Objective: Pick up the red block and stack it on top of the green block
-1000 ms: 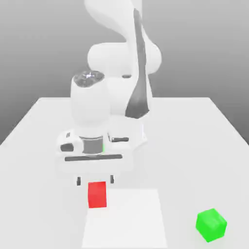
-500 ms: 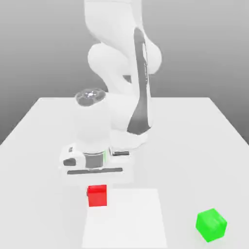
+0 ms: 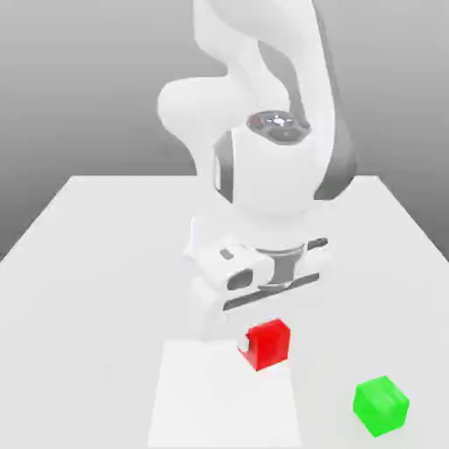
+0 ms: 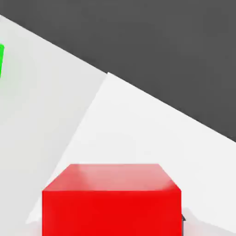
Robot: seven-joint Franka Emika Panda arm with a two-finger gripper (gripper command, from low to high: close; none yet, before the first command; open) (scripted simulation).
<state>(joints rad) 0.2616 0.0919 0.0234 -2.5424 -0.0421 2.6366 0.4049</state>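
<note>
Carrying: the gripper (image 3: 263,344) is holding the red block (image 3: 267,343) above the table, jaws closed tight on its sides with no slack showing.
Step in hand: the pick-up is looking done; the arm (image 3: 263,105) is judged to be in the transfer stage, bringing the cube toward its target.
Red block place: it is hanging just over the near part of the table, above the far right corner of the pale square patch (image 3: 224,399), tilted slightly in the exterior view.
Green block place: the green block (image 3: 381,405) is sitting on the table at the near right, apart from the red one; in the hand view a green sliver (image 4: 2,60) is showing at the edge.
Next move: it is calling for travel to the right and nearer until the red cube is sitting squarely over the green one, then a gentle descent with faces aligned before the jaws are letting go.
Risk: an off-centre placement is likely to tip the stack.
Surface: the table (image 3: 96,263) is lying flat, white and matte.
Room: a plain grey backdrop is fading behind the far edge.
</note>
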